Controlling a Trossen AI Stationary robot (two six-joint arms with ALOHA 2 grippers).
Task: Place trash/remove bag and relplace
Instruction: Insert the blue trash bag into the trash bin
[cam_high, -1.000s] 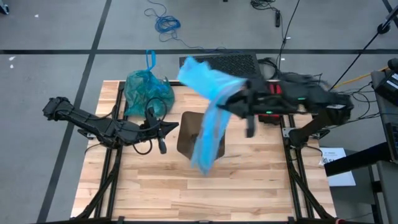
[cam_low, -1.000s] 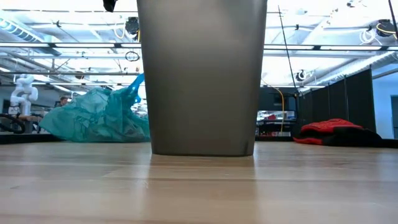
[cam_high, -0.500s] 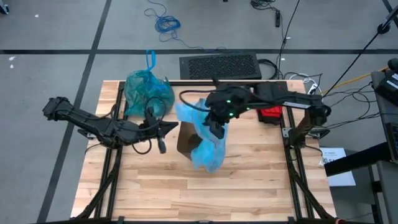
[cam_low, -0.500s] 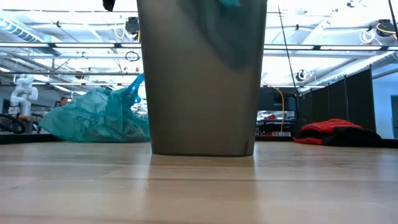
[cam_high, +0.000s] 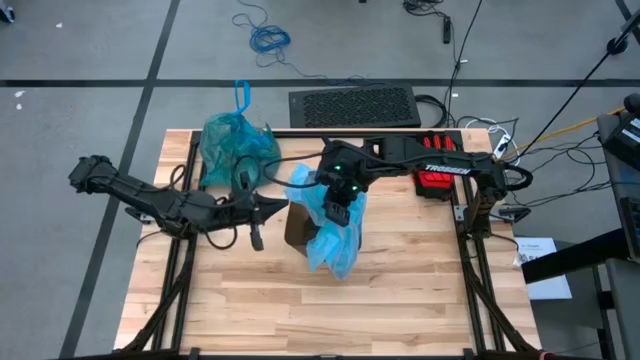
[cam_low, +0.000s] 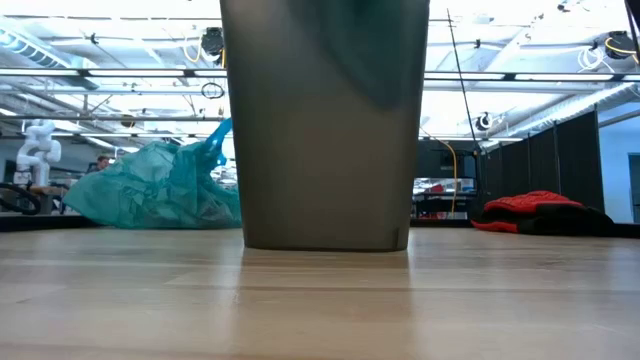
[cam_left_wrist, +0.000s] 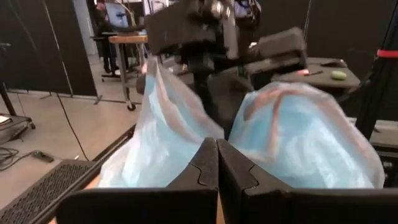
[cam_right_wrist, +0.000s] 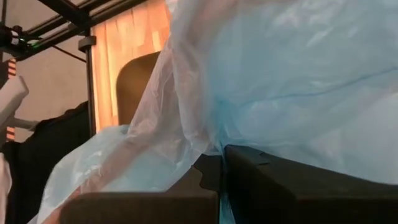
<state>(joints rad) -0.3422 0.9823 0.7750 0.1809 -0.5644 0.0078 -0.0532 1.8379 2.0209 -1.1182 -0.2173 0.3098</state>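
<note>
While the full teal-green bag (cam_high: 238, 148) sits knotted at the far left corner of the table (cam_high: 250, 300), out of the way, the high view shows the right gripper (cam_high: 338, 212) reaching in over the bin (cam_high: 297, 222) with a pale sky-blue plastic bag (cam_high: 335, 235). That fresh liner drapes over the bin's mouth, presumably so it can be spread across the rim. The left gripper (cam_high: 254, 240) waits just beside the bin's left side, close enough to help with the edge. A red glove (cam_high: 436, 181) lies by the right edge, clear of the work.

From table height, the grey-brown bin (cam_low: 325, 120) stands upright and fills the middle; the tied-off bag (cam_low: 160, 190) rests on the wood behind and to its left, the glove (cam_low: 535, 212) far off to the right.

Through the left wrist camera, that arm's own fingers (cam_left_wrist: 200, 171) are pressed together with nothing between them, and the blue liner (cam_left_wrist: 292, 143) billows ahead.

Through the right wrist camera, the fingers (cam_right_wrist: 249, 180) are closed, with the liner's film (cam_right_wrist: 280, 81) gathered at their tips, apparently pinched there; the bin's rim (cam_right_wrist: 134, 84) shows behind.
</note>
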